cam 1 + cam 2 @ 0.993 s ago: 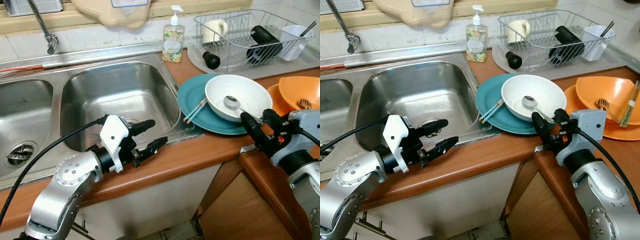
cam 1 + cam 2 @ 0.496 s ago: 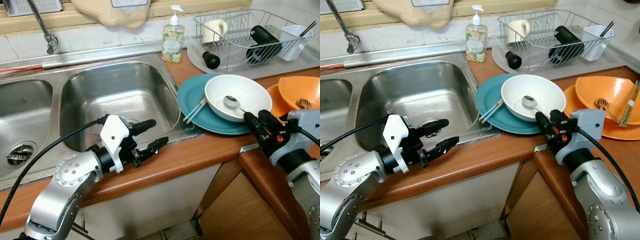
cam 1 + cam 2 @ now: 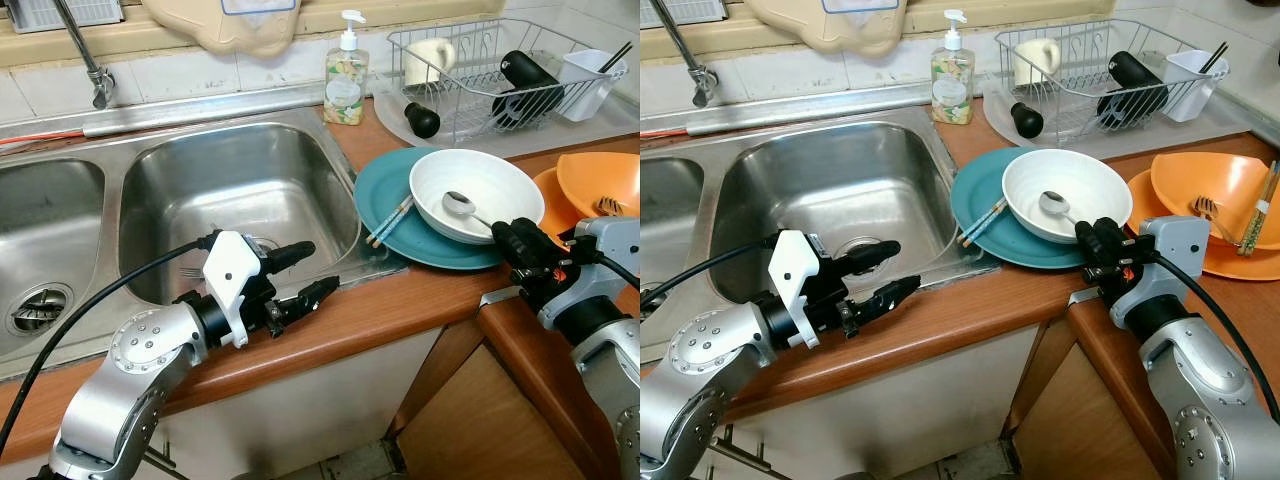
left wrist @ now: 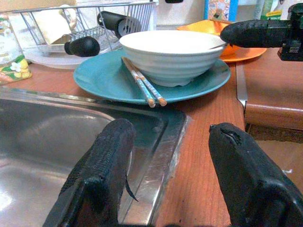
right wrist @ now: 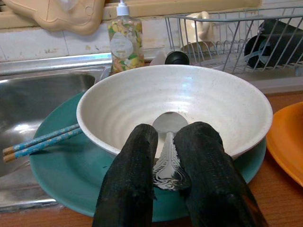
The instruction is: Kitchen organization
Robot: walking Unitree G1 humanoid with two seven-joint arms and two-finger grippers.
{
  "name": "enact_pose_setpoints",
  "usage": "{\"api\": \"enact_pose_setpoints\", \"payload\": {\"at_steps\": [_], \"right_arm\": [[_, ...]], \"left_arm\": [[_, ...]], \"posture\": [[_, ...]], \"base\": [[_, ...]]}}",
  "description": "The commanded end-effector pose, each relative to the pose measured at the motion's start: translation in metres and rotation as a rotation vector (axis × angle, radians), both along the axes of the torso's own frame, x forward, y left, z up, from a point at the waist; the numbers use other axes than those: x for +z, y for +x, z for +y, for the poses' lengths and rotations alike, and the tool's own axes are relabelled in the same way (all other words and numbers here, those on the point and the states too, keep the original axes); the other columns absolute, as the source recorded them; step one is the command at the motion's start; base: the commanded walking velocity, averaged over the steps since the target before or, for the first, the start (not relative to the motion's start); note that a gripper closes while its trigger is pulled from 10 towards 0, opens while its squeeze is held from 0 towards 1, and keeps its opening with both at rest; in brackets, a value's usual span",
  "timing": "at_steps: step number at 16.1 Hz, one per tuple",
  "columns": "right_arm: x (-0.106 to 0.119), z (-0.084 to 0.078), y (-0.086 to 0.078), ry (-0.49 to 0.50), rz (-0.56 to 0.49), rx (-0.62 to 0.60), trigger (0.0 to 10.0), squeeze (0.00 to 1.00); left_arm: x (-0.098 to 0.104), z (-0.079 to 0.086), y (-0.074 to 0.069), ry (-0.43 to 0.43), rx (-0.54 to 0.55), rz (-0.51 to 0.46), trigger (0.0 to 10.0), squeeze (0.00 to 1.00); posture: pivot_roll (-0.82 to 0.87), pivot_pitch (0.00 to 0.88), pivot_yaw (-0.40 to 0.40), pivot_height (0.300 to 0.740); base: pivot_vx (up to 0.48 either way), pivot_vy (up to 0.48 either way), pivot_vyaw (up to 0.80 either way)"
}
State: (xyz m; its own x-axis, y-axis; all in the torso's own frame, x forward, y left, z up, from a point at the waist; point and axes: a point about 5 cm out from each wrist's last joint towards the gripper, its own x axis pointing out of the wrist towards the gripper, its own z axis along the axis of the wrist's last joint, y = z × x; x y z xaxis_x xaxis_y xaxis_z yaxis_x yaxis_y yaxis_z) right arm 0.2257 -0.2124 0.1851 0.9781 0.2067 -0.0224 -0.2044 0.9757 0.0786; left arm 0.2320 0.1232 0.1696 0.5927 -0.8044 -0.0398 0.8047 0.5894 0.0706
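Observation:
A white bowl (image 3: 478, 195) sits on a teal plate (image 3: 395, 205) on the wooden counter, right of the sink. A metal spoon (image 3: 462, 208) lies in the bowl with its handle over the near rim. My right gripper (image 3: 510, 240) is at that rim, shut on the spoon's handle (image 5: 166, 165). Blue chopsticks (image 3: 391, 221) rest on the plate's left edge. My left gripper (image 3: 313, 272) hovers open over the sink's front right corner, with nothing between its fingers (image 4: 102, 175).
A double steel sink (image 3: 230, 200) holds a fork near its drain. A soap bottle (image 3: 347, 72) and a dish rack (image 3: 500, 75) with a mug, a black cup and a white holder stand behind. Orange dishes (image 3: 1225, 200) with a fork and chopsticks lie at right.
My right gripper has stayed at the bowl's rim and shut on the spoon's handle; the spoon has shifted slightly in the bowl. The left arm has barely moved.

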Motion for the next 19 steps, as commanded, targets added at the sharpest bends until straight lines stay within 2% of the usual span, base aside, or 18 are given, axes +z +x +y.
{"api": "enact_pose_setpoints", "payload": {"at_steps": [1, 5, 9, 12, 13, 14, 16, 19], "right_arm": [[0.004, -0.001, 0.001, 0.000, -0.025, 0.006, 0.0, 0.00], [0.016, -0.001, 0.004, 0.007, -0.075, 0.013, 0.0, 0.00], [0.044, 0.012, 0.009, 0.006, -0.171, 0.104, 0.0, 0.00], [0.059, 0.033, 0.011, -0.006, -0.204, 0.252, 0.0, 0.00], [0.061, 0.044, 0.011, -0.022, -0.203, 0.322, 0.0, 0.00], [0.062, 0.047, 0.011, -0.026, -0.201, 0.341, 0.0, 0.00], [0.063, 0.059, 0.011, -0.036, -0.186, 0.424, 0.0, 0.00], [0.061, 0.072, 0.009, -0.060, -0.164, 0.507, 0.0, 0.00]], "left_arm": [[0.005, -0.003, -0.002, 0.007, -0.032, -0.012, 10.0, 0.00], [0.006, -0.003, -0.002, 0.008, -0.058, -0.003, 10.0, 0.00], [0.019, -0.006, 0.009, 0.019, -0.089, -0.058, 10.0, 0.00], [0.037, -0.012, 0.023, 0.053, -0.081, -0.179, 10.0, 0.00], [0.042, -0.016, 0.028, 0.103, -0.074, -0.243, 10.0, 0.00], [0.044, -0.017, 0.030, 0.120, -0.069, -0.266, 10.0, 0.00], [0.047, -0.021, 0.040, 0.244, -0.042, -0.394, 10.0, 0.00], [0.050, -0.026, 0.049, 0.304, -0.009, -0.482, 10.0, 0.00]], "posture": [[-0.13, 0.000, 0.028, 0.740], [-0.13, 0.000, 0.026, 0.740], [-0.13, 0.000, 0.024, 0.740], [-0.13, 0.000, 0.024, 0.740], [-0.13, 0.000, 0.023, 0.740], [-0.12, 0.000, 0.021, 0.740], [-0.11, 0.000, 0.016, 0.740], [-0.11, 0.000, 0.014, 0.740]], "base": [[0.000, 0.000, 0.00], [0.000, 0.000, 0.00], [0.000, 0.000, 0.00], [0.000, 0.000, 0.00], [0.000, 0.000, 0.00], [0.000, 0.000, 0.00], [0.000, 0.000, 0.00], [0.000, 0.000, 0.00]]}}
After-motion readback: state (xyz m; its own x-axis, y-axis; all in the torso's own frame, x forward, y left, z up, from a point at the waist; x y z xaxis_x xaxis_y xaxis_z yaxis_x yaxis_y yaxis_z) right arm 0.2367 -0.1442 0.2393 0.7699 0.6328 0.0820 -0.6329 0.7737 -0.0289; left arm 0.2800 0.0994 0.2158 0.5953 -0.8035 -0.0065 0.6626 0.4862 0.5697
